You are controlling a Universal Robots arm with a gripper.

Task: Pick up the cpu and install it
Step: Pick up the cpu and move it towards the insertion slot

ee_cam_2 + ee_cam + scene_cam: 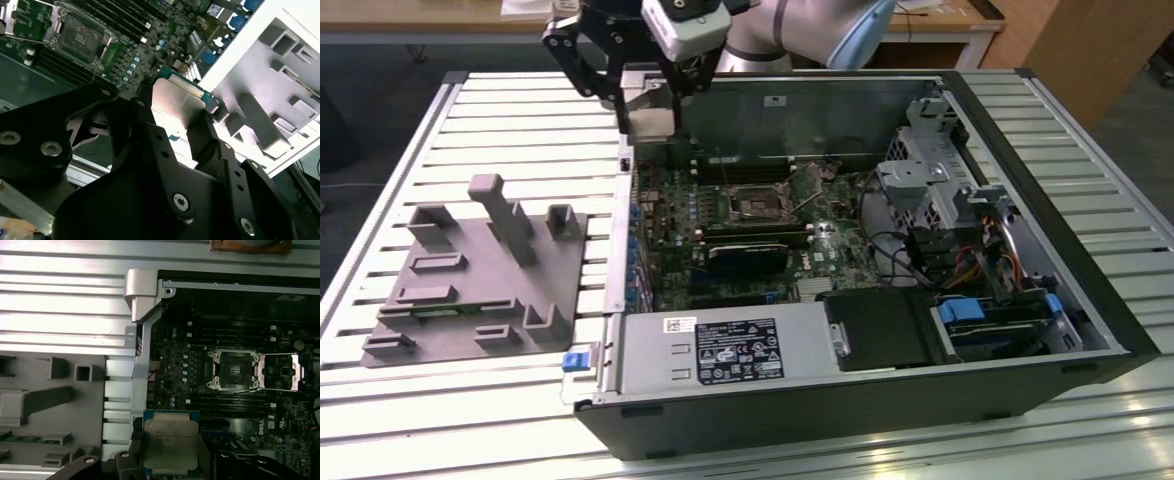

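— So, what is the gripper [647, 112] doing at this moment?

— It is gripping the cpu [170, 444]. Its two black fingers [202, 137] are pressing on opposite edges of the chip, and the dull silver top is facing the first wrist view's camera, with a thin green rim showing around it.

— And where is the chip hanging?

— It is hanging in the air, touching nothing but the fingers. In the exterior view, the gripper is hovering over the wall of the open computer case [1067, 300] on the exterior view's left. In the first wrist view, the chip is sitting just inside that wall, over the motherboard [175, 365].

— Is it near the socket [235, 369]?

— It is apart from it. The socket is lying further in on the board, and its metal retention frame [282, 371] is lying flipped open beside it.

— What is lying outside the case?

— A grey plastic fixture [467, 280] with raised blocks is resting on the slatted metal table [520, 110], just beside the case wall.
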